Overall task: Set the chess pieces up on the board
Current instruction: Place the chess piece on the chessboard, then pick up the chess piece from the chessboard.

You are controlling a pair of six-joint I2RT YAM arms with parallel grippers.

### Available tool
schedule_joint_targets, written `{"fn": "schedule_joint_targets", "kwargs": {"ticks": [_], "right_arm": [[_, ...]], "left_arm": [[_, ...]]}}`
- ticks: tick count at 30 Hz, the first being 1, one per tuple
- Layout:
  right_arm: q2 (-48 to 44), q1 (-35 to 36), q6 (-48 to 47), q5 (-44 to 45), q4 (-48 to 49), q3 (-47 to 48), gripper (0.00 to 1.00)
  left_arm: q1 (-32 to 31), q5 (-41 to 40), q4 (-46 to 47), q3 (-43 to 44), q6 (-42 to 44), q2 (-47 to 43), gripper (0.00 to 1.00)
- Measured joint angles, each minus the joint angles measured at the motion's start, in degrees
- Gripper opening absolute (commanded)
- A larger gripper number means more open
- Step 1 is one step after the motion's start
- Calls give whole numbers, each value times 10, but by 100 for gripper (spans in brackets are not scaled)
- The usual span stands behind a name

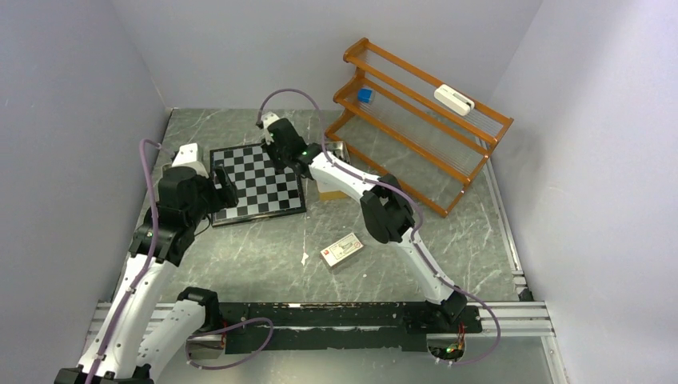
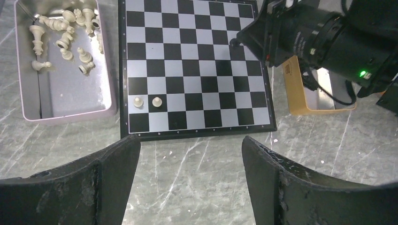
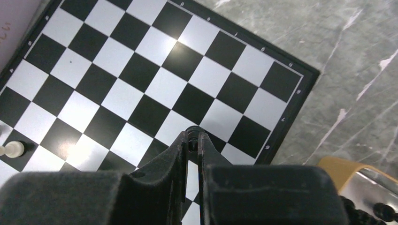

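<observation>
The board [image 1: 260, 182] lies on the table, left of centre. On the board [image 2: 197, 70], two pale pawns [image 2: 138, 101] [image 2: 156, 101] stand in the second row near its left corner. My left gripper [image 2: 190, 145] hangs open and empty over bare table just off the board's near edge. My right gripper [image 3: 193, 137] is shut on a small black chess piece [image 3: 193, 128], low over a square near the board's [image 3: 141, 70] far right edge. The same gripper [image 2: 237, 42] shows in the left wrist view. One pale pawn [image 3: 13, 149] sits at the frame's left edge.
A pink-rimmed tin [image 2: 28, 101] left of the board holds several pale chess pieces [image 2: 65, 40]. A tan box [image 1: 330, 193] sits right of the board. A small printed carton [image 1: 342, 249] lies on the table in front. A wooden rack [image 1: 416, 120] stands at the back right.
</observation>
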Motion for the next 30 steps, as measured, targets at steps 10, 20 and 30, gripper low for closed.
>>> {"fn": "schedule_joint_targets", "kwargs": {"ticks": [10,20,30], "right_arm": [[23,8,0,7,-3,-1,34],[7,4,4,13,-27,4,52],[-287,-59,78,-5,-15,-258,100]], "left_arm": [[0,1,1,4,-16,26,83],[0,17,4,30,-25,91,76],[1,49,47,166,-23,284,60]]}}
